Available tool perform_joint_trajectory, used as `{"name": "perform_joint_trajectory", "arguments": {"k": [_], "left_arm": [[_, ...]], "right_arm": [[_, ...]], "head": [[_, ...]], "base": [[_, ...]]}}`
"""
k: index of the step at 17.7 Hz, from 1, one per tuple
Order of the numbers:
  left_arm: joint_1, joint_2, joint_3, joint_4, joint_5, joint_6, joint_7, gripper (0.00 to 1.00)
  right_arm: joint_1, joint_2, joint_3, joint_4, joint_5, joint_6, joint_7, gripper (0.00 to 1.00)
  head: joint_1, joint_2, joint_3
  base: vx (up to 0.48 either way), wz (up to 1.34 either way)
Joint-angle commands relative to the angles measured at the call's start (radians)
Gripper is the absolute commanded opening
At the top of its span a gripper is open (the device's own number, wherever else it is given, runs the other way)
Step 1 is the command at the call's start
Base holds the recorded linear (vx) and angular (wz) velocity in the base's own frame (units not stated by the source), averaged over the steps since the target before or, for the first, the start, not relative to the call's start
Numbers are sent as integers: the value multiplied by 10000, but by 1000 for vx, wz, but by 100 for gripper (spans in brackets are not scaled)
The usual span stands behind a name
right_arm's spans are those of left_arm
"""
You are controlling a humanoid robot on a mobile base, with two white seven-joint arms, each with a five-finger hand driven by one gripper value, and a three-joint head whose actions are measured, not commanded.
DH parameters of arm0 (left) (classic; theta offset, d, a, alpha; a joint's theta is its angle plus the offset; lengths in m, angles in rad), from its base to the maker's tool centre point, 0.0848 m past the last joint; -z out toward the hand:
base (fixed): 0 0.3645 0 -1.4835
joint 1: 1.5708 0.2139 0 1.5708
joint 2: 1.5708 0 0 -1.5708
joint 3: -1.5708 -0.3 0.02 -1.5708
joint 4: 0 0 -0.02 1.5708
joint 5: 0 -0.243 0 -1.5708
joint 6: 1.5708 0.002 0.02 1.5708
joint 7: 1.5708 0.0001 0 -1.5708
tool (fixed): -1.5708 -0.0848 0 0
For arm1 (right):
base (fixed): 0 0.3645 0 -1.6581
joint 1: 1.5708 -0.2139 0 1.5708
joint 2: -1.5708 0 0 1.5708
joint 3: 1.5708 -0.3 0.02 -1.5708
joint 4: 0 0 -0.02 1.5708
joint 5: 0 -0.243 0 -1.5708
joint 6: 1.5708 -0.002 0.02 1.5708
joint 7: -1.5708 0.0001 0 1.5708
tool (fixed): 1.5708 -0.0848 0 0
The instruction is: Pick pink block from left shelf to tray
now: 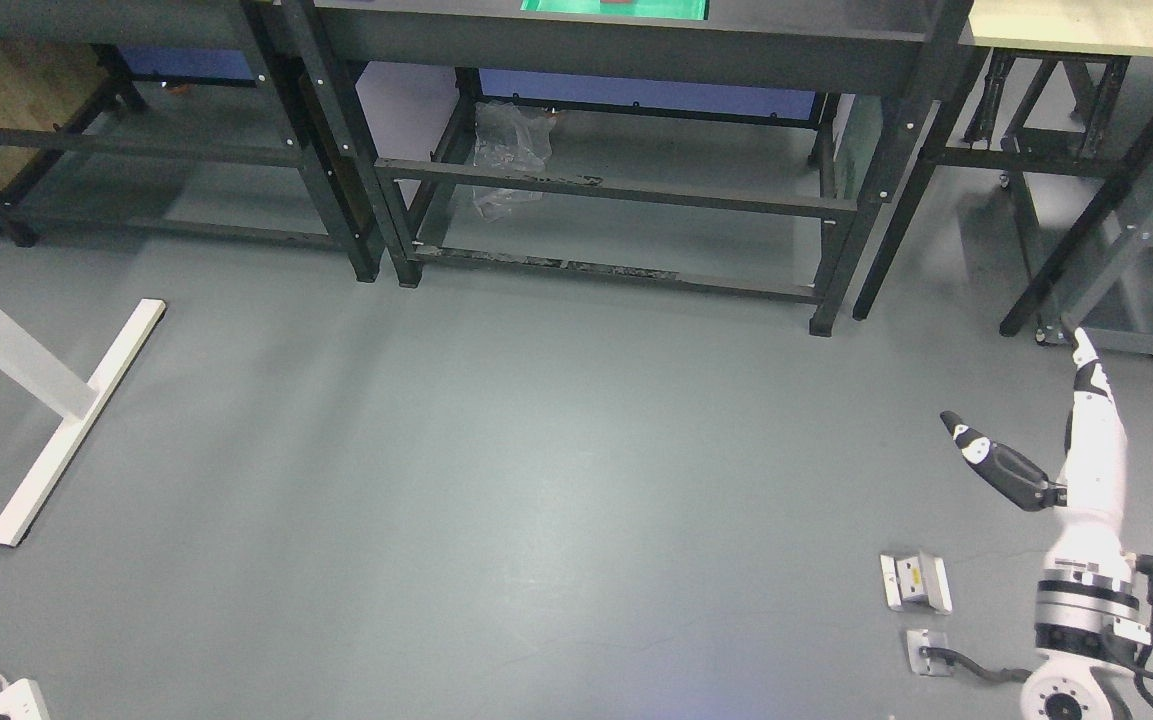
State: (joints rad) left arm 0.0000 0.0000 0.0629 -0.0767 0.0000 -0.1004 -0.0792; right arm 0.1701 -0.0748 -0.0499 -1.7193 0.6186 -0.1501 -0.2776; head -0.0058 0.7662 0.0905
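My right hand (1076, 470), white-shelled with black joint segments, hangs at the lower right over the smooth grey floor (536, 480). Its fingers (1088, 365) are extended straight and the black thumb (996, 465) is splayed out to the left; the hand is spread wide and holds nothing. My left arm does not show.

No readable writing or brand marks appear anywhere; a small yellow patch on the ribbed metal floor bracket (916, 582) just left of my wrist is too small to read. A second, smaller metal plate (926, 652) lies just below it with a black cable attached.

The pink block cannot be identified. At the top edge, a flat green tray (576, 8) rests on the dark surface of a black steel-framed bench (616, 190), with a small red object (621, 3) on it, cut off by the frame. Crumpled clear plastic film (508, 150) sits under that bench. A white T-shaped metal leg (66, 420) lies at left
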Motion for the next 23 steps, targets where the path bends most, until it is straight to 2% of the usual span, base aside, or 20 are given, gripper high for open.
{"name": "perform_joint_trajectory", "arguments": {"k": [1,23], "left_arm": [[93,175,0,0,-15,-8,-6,100],[93,175,0,0,-15,-8,-6,100]], "right_arm": [[-59,57,69,-34,2082,89,506,100],[-59,150,115,-18,2082,212,506,100]], "head": [[0,0,0],[0,0,0]], "base": [[0,0],[2,3]]}}
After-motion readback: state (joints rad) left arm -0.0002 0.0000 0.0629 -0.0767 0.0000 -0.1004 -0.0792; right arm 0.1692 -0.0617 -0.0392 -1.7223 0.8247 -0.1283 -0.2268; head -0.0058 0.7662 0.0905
